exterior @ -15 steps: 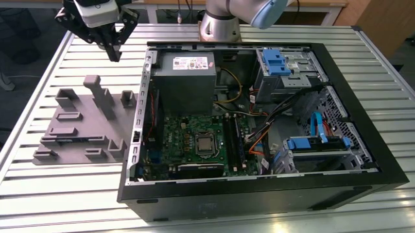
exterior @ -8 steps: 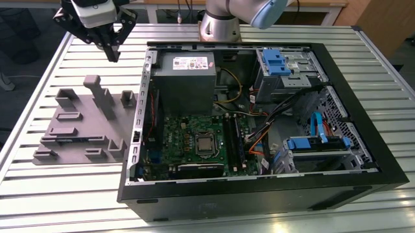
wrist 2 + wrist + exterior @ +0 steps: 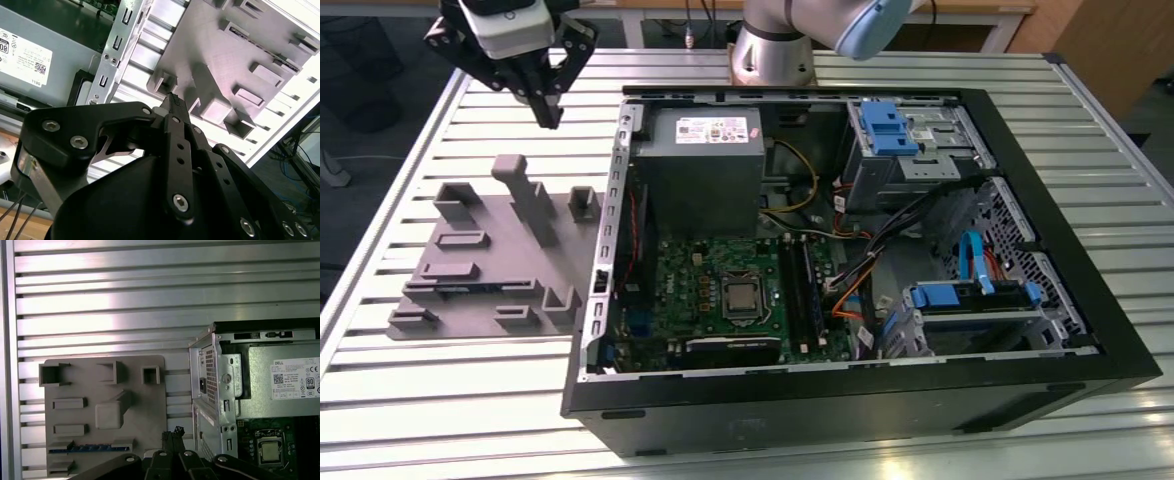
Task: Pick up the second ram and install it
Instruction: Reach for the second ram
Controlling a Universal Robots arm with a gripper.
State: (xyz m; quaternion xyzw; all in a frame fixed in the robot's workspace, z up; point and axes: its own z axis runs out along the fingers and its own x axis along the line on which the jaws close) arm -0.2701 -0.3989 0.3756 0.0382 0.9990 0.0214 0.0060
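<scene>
Slatted metal table point(image 3: 454, 400): largest item, with its near edge closest to the exterior view. All other items are carried on it.

Black computer case point(image 3: 854, 400): 1 tower laid on its side with the lid off, set toward the exterior view's right. 1 grey power supply point(image 3: 698, 160) and 1 green motherboard point(image 3: 707, 270) are seen inside.

Grey fixture point(image 3: 467, 262): 1 moulded plate with posts and slotted blocks, laid just beside the case on the exterior view's left.

Robot gripper point(image 3: 550, 120): 1 unit, hung well above the table past the fixture's far edge. Its fingers are pointed down and pressed together, and nothing is seen pinched between them.

Smallest item, second ram point(image 3: 92, 446): 1 thin dark strip with a bluish edge, judged to be the board stood on edge between 2 slotted blocks in the fixture's near row. It is neither gripped nor touched. Its long axis is run along the fixture's near edge, across the exterior view. From the fingertips it is placed lower and toward the fixture's near side, so most of the plate's depth is left between tool and board.
</scene>
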